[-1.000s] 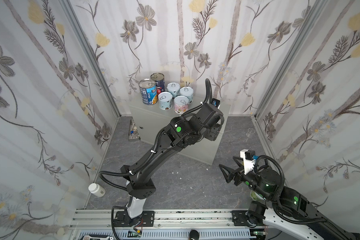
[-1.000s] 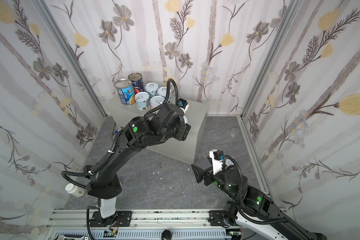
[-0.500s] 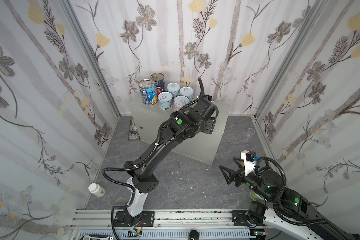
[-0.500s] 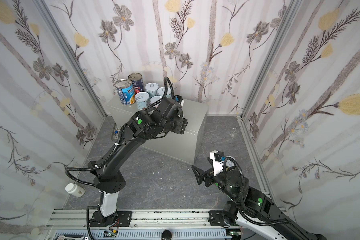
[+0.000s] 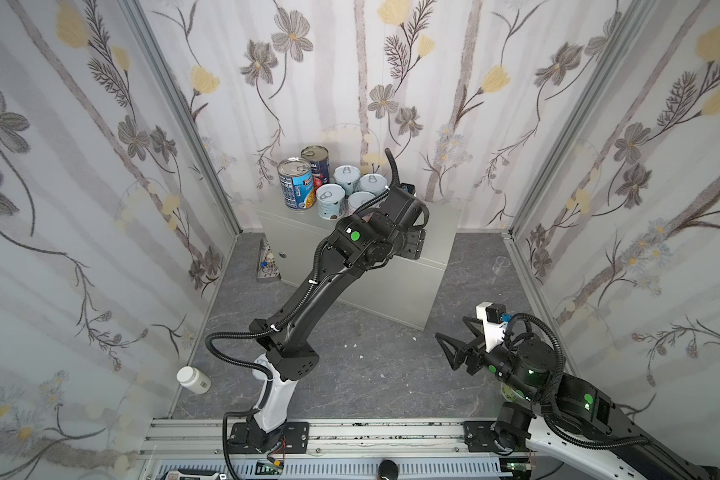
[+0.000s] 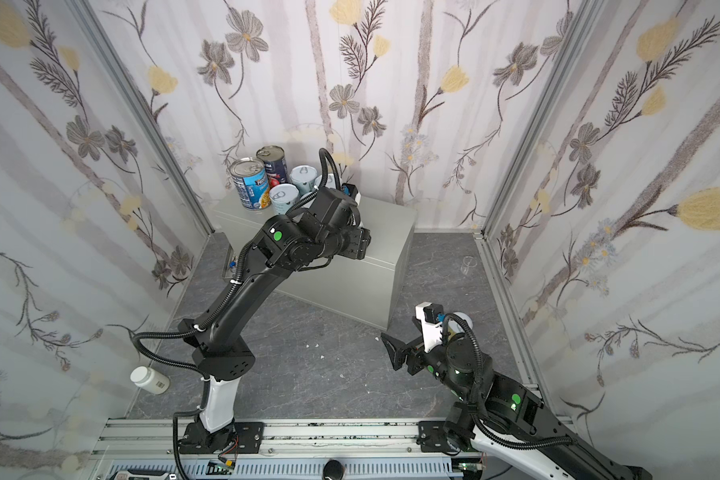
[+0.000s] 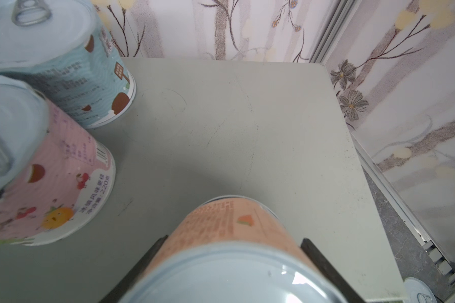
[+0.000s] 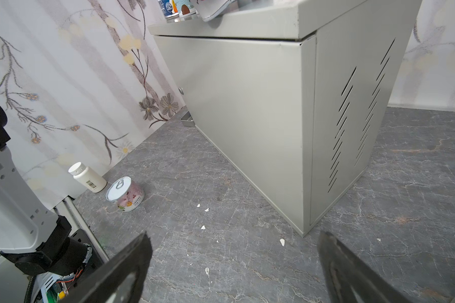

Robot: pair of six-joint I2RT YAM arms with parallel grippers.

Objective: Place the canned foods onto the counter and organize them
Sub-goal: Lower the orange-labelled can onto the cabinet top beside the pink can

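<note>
My left gripper (image 7: pixel 233 240) is shut on a short can with a peach label (image 7: pixel 229 225), holding it upright over the counter (image 5: pixel 437 224) to the right of the can group. Whether it touches the top I cannot tell. Two tall cans (image 5: pixel 295 185) and several short cans (image 5: pixel 330 199) stand at the counter's back left corner; a pink one (image 7: pixel 47 183) and a teal one (image 7: pixel 71 68) are closest to the held can. Another short pink can (image 8: pixel 125 194) stands on the floor. My right gripper (image 8: pixel 234 238) hangs open and empty over the floor (image 5: pixel 454 345).
A white pill bottle (image 5: pixel 193 379) lies near the left wall, beside the floor can. A small metal tray (image 5: pixel 267 264) leans at the counter's front left. A clear cup (image 5: pixel 500 264) sits by the right wall. A pale can lid (image 6: pixel 460 322) shows behind my right wrist.
My left arm has carried the peach can back and left over the counter, closer to the can group. The right arm has stayed almost still.
</note>
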